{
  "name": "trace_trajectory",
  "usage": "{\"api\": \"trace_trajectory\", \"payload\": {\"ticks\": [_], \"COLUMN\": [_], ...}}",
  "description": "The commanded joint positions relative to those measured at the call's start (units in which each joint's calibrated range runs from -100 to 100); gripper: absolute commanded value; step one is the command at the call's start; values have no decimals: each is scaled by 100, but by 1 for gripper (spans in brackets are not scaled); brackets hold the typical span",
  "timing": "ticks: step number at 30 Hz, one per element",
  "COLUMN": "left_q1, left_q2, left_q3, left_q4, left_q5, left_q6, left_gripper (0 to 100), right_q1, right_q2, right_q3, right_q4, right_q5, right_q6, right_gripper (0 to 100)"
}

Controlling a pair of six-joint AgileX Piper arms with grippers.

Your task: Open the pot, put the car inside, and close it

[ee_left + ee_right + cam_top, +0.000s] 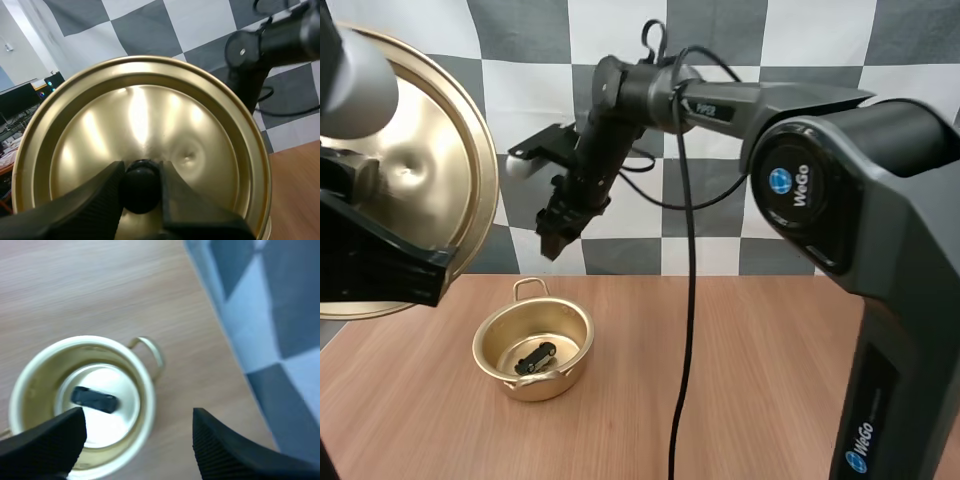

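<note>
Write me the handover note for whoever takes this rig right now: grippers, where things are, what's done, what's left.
Left gripper: shut on the black knob of the lid, held up in the air to the left of the pot.
Right gripper: open, empty, hanging above the pot.
Pot: uncovered, standing on the table.
Car: lying on the pot's bottom.
Done: pot opened, car inside.
Left: bring the lid down onto the pot and release it.

Bright even light, streaky glare on the lid, white glint inside the pot, soft shadows
</note>
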Motion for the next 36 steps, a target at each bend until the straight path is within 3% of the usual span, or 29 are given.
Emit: {"api": "trace_trajectory", "payload": {"ticks": [1,3,7,13,17,25,36], "left_q1": [-1,-1,-1,-1,-1,-1,-1], "left_q2": [19,99,482,1355,2073,3966,5726], "left_q3": [226,551,1484,2742,3015,3021,3007], "left_q4": [252,312,-138,-350,-350,-350,-350], "left_q5": [0,0,-141,-2352,-3338,-5386,-5590], "left_q6": [-42,-127,-106,-84,-75,71,264], "left_gripper": [0,0,0,0,0,0,0], "right_q1": [-423,-771,-1566,-2564,-2934,-3111,-3111], "right_q2": [-385,-657,-1232,-1960,-2410,-3675,-4940], "right_q3": [-11,-11,1,1,29,505,871], "right_q4": [-1046,-918,33,1479,1848,1851,1851], "right_q5": [-504,-523,-229,491,491,491,491], "right_q6": [700,777,732,80,-105,-151,-259], "right_gripper": [100,100,100,100,100,100,100]}}
